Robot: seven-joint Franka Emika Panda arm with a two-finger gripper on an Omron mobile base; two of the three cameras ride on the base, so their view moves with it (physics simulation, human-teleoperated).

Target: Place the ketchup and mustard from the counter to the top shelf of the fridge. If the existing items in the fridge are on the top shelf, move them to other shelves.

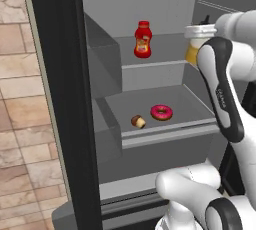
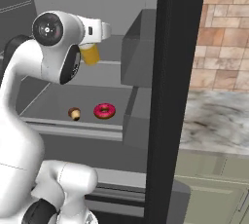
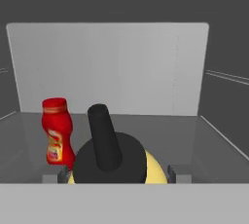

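Red ketchup [image 1: 143, 39] stands upright on the fridge's top shelf [image 1: 155, 65]; yellow mustard [image 3: 114, 162], black-nozzled, is beside it.

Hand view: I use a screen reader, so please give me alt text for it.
The mustard, black nozzle up, sits between the gripper fingers above the fridge's top shelf. The ketchup stands upright on that shelf, left of the mustard, before the grey back wall.

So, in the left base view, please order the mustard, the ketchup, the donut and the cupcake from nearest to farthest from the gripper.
1. Mustard: at the gripper itself, right side of the top shelf.
2. Ketchup: same shelf, to the left.
3. Donut: lower shelf, below.
4. Cupcake: lower shelf, left of the donut.
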